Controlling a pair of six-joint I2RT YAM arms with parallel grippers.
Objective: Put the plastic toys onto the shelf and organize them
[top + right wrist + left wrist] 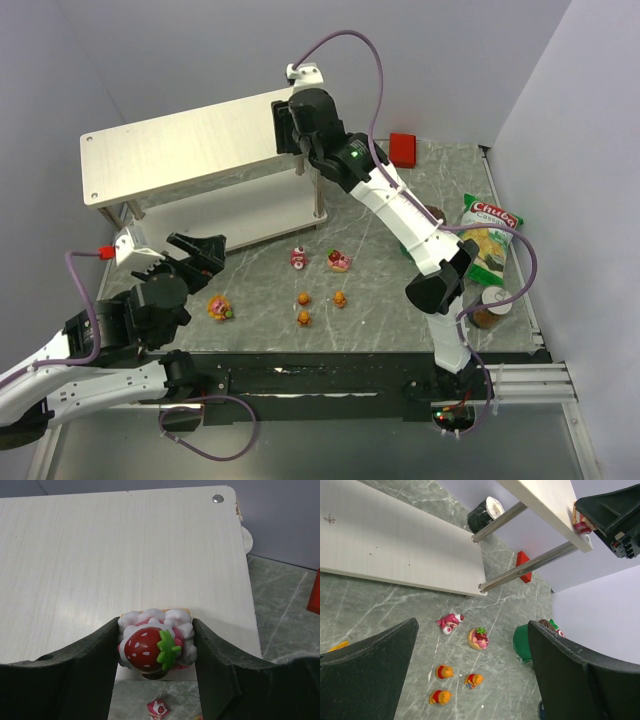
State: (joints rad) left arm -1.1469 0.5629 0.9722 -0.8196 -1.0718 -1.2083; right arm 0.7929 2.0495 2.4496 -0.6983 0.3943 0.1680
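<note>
The left gripper (205, 255) hangs spread and empty, with the orange bears (303, 298) at its 4 o'clock on the table (400, 300). The right gripper (156, 630) pinches a strawberry cake toy (150, 650) over the shelf (100, 555) (top board, right end), and free board lies toward 12 o'clock.

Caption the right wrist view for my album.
Right tool holds a strawberry toy at the edge of the pale wooden shelf.

One strawberry toy (150, 649) at the top-board end of the pale shelf (180, 150); two pink toys (298, 258), three orange bears (302, 298) and one yellow toy (220, 308) lie on the worktop (260, 295).
</note>
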